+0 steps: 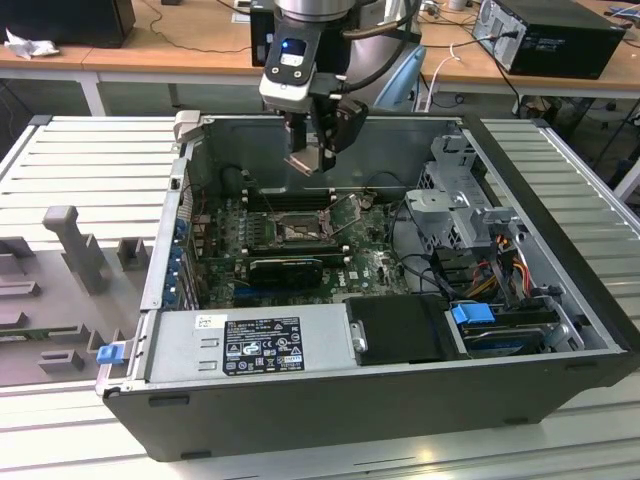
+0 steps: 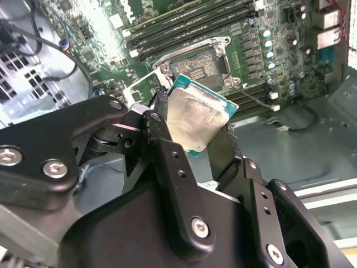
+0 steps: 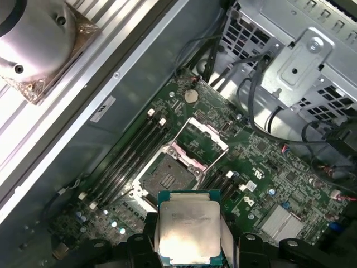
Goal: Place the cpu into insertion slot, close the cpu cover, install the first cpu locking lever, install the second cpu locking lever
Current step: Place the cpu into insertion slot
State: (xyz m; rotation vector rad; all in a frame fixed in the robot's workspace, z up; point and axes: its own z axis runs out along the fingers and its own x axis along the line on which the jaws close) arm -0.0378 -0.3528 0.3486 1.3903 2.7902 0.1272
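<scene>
The fingers (image 2: pixel 165 146) grip the cpu (image 2: pixel 196 120) by its edges, holding it in the air above the green board inside the open case (image 1: pixel 400 405). Below it the slot (image 3: pixel 167 177) lies bare, its cover (image 3: pixel 202 138) swung up beside it.

Bright room light; glare washes out the motherboard (image 2: pixel 111 33) in the second wrist view
</scene>
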